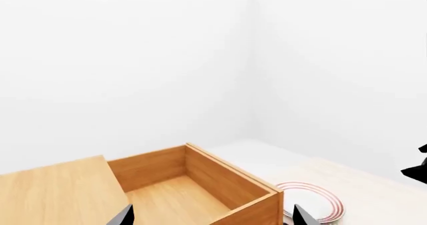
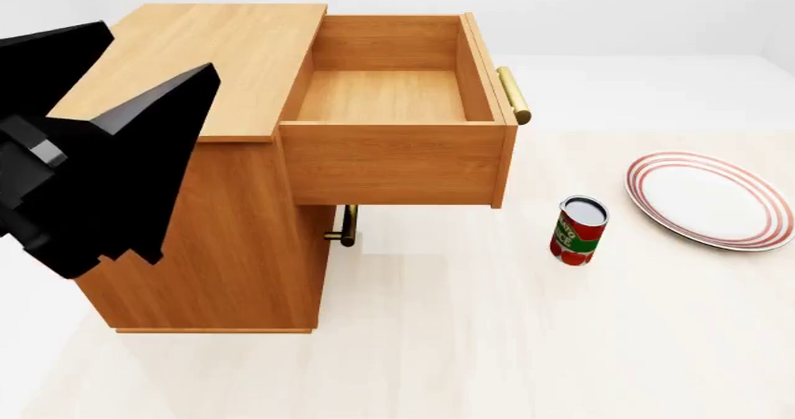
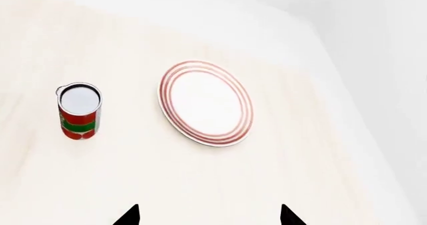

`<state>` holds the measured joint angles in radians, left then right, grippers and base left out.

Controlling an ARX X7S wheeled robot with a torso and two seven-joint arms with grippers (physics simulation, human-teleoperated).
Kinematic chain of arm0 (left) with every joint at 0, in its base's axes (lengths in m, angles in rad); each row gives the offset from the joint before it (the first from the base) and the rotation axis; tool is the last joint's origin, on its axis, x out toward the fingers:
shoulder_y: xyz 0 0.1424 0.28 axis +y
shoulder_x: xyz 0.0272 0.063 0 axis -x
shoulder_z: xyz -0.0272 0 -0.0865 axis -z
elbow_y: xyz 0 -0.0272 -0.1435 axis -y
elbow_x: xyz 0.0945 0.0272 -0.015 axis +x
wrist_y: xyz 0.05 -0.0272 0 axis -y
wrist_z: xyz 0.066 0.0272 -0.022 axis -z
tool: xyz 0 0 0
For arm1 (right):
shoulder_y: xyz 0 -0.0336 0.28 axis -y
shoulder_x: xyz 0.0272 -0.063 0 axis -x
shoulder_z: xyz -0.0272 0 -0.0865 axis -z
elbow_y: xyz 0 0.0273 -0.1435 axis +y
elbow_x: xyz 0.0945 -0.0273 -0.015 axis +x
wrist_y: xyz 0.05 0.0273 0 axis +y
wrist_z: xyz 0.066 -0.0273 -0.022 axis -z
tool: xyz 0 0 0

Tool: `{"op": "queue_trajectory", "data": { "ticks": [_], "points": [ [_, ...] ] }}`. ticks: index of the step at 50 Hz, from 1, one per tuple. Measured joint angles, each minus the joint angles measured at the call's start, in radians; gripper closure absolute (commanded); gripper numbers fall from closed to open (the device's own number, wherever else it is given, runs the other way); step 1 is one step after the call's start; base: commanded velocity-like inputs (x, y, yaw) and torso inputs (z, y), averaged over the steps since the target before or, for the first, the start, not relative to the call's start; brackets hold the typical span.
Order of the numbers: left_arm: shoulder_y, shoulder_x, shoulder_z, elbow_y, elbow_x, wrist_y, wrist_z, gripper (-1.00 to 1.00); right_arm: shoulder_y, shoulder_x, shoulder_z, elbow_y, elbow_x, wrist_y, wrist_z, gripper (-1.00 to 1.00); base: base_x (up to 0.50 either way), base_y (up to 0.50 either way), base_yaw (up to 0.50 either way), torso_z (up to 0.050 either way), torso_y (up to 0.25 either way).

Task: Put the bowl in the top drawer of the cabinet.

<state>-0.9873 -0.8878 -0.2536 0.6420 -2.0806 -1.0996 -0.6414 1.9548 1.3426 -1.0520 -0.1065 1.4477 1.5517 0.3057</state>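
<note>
Your top drawer (image 2: 397,93) sits pulled out at upper centre, empty, ready for loading. The bowl shows in no view. Both grippers' fingers are spread apart, holding nothing; plate (image 2: 710,199) lies right.

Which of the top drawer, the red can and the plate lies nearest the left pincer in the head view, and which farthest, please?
1. Top drawer: pulled open, next to the left pincer at the cabinet.
2. Red can: standing to the right, past the drawer front.
3. Plate: farthest right.
</note>
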Motion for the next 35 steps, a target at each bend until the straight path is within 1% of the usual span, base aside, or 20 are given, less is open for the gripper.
{"op": "queue_trajectory", "data": {
  "ticks": [6, 11, 20, 28, 35],
  "points": [
    [0.006, -0.002, -0.001, 0.003, -0.004, -0.001, 0.003, -1.0, 0.01, 0.016, -0.11, -0.028, -0.141, -0.024, -0.139, -1.0, 0.0, 0.0, 0.0, 0.0, 0.0],
    [0.009, -0.002, -0.001, 0.004, -0.003, -0.002, 0.006, -1.0, -0.008, 0.023, -0.183, -0.042, -0.222, -0.059, -0.21, -1.0, 0.0, 0.0, 0.0, 0.0, 0.0],
    [0.018, 0.0, -0.003, 0.008, 0.003, -0.003, 0.012, -1.0, -0.078, 0.028, -0.282, -0.042, -0.313, -0.138, -0.266, -1.0, 0.0, 0.0, 0.0, 0.0, 0.0],
    [0.029, 0.001, -0.009, 0.012, 0.007, -0.003, 0.017, -1.0, -0.138, 0.063, -0.352, -0.031, -0.387, -0.215, -0.323, -1.0, 0.0, 0.0, 0.0, 0.0, 0.0],
    [0.038, 0.006, -0.01, 0.014, 0.015, -0.005, 0.023, -1.0, -0.191, 0.087, -0.399, -0.013, -0.419, -0.278, -0.345, -1.0, 0.0, 0.0, 0.0, 0.0, 0.0]
  ]
}}
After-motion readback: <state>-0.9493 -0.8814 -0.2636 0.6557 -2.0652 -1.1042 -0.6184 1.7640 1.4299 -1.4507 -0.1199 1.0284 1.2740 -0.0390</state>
